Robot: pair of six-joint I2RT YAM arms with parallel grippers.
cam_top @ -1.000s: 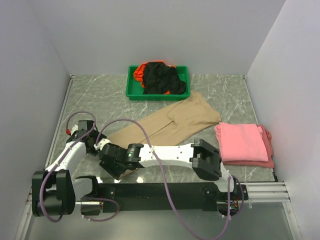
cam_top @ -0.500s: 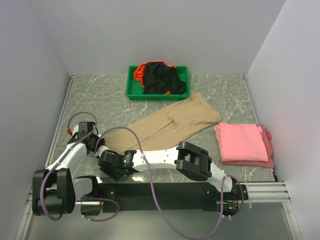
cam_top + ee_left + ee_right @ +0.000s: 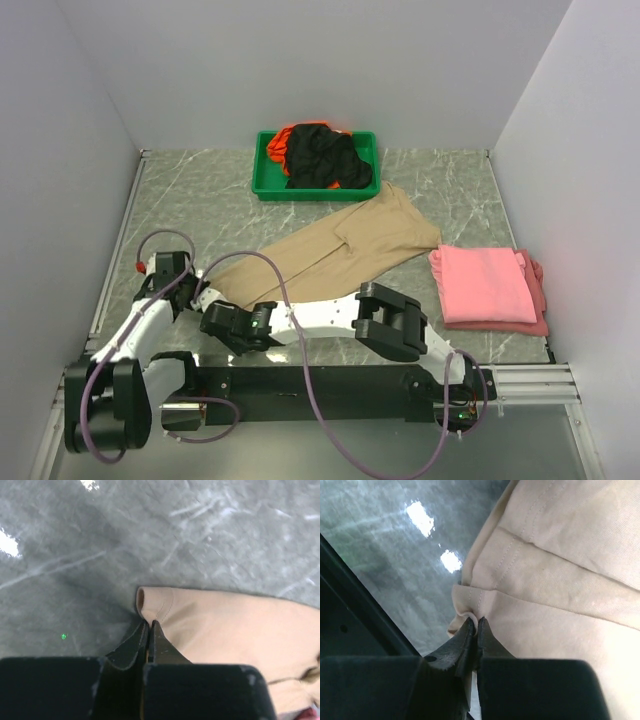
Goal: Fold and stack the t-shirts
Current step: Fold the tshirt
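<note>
A tan t-shirt (image 3: 340,250) lies stretched diagonally across the table, folded lengthwise. My left gripper (image 3: 150,625) is shut on the shirt's near-left hem corner (image 3: 152,602). My right gripper (image 3: 478,621) is shut on a bunched fold of the same tan cloth (image 3: 560,580) at its near edge. In the top view both grippers sit close together at the shirt's near-left end, the left gripper (image 3: 203,288) just above the right gripper (image 3: 214,320). A folded pink t-shirt (image 3: 485,285) rests at the right. Black (image 3: 325,158) and orange (image 3: 277,148) tees are heaped in the tray.
The green plastic tray (image 3: 262,186) stands at the back centre against the wall. White walls close in the table on three sides. The right arm's elbow (image 3: 388,320) reaches across the near edge. Cables loop over both arms.
Both grippers have gone from open to shut on the tan t-shirt's near-left end. The right arm has dropped lower and shifted left; the left wrist has edged nearer.
</note>
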